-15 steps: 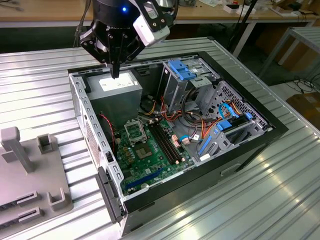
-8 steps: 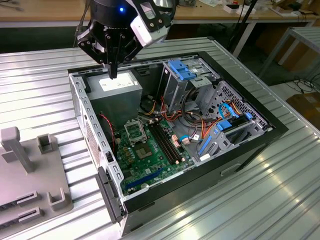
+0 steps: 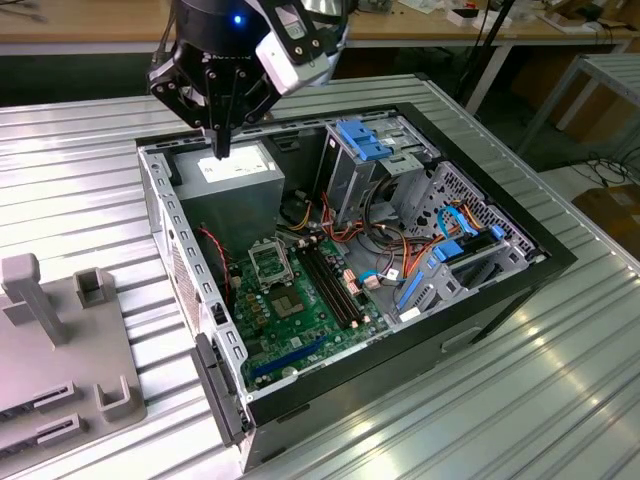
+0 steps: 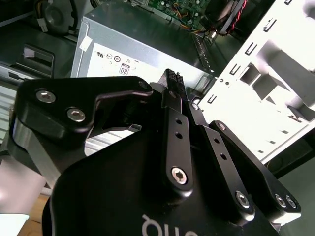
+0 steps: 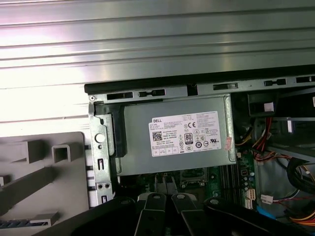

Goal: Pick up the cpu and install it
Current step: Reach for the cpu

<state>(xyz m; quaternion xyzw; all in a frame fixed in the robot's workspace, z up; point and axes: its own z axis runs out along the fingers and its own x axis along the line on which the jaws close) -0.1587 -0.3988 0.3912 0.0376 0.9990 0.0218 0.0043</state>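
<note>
My gripper hangs over the far left corner of the open computer case, just above the grey power supply. Its black fingers point straight down and meet at the tips, shut. The cpu is out of view; nothing shows between the fingertips. Nearer the camera, the green circuit board lies on the case floor, with a square black socket near its far end. The labelled power supply sits directly below the gripper in the first wrist view.
A grey fixture tray with upright posts lies on the ribbed metal table at the exterior view's left. A metal drive cage and blue and orange cables crowd the case's right half. The case walls stand high around the board.
</note>
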